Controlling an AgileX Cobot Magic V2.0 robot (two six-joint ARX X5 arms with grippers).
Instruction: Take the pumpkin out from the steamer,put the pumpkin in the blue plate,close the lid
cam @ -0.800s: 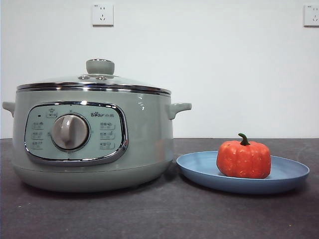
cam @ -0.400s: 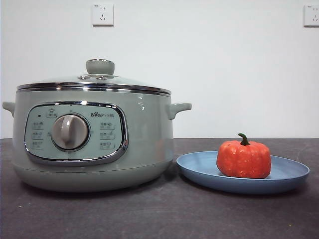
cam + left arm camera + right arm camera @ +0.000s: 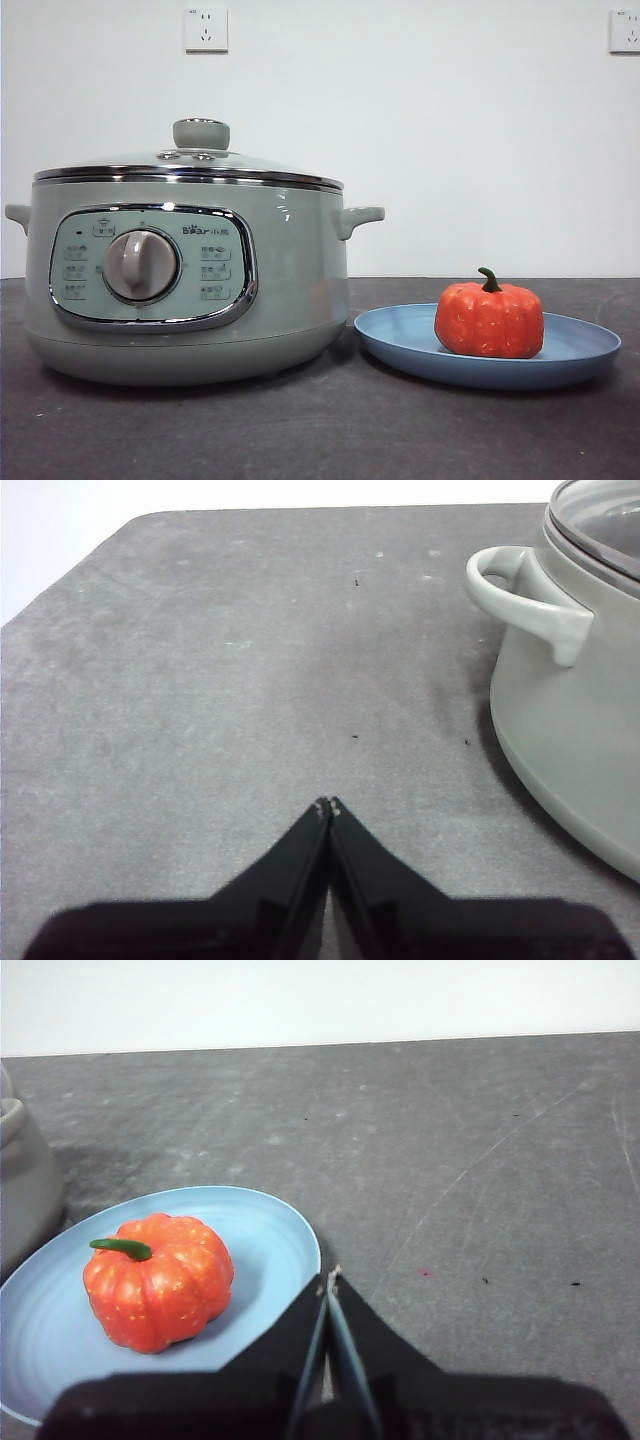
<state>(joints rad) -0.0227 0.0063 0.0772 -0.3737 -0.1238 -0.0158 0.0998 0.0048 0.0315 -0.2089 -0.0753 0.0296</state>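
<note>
dark grey matte table (image 3: 320,430), lightly scuffed and speckled, white wall (image 3: 480,140) behind with two sockets, one socket (image 3: 205,29) above the pot and a second socket (image 3: 625,31) at the top right corner of the front view. the steamer (image 3: 185,280) sits on the left of that view with the lid (image 3: 190,165) seated flat on its rim, knob up. the blue plate (image 3: 560,355) lies just beside the steamer on the right, close to its base, can't tell if they touch. the pumpkin (image 3: 489,319) rests upright in the plate, stem up. front view shows the control panel, dial and lid knob but neither arm. left wrist view adds the rounded table corner, one side handle of the steamer and a sliver of the lid rim; left gripper (image 3: 328,805) is clenched on nothing, tips together, hanging over bare table well apart from the pot. right wrist view shows the plate from above with the pumpkin about in the middle of it, plus a faint curved scratch on the table; right gripper (image 3: 329,1277) is also clenched and empty, short of the plate and not touching it.
</note>
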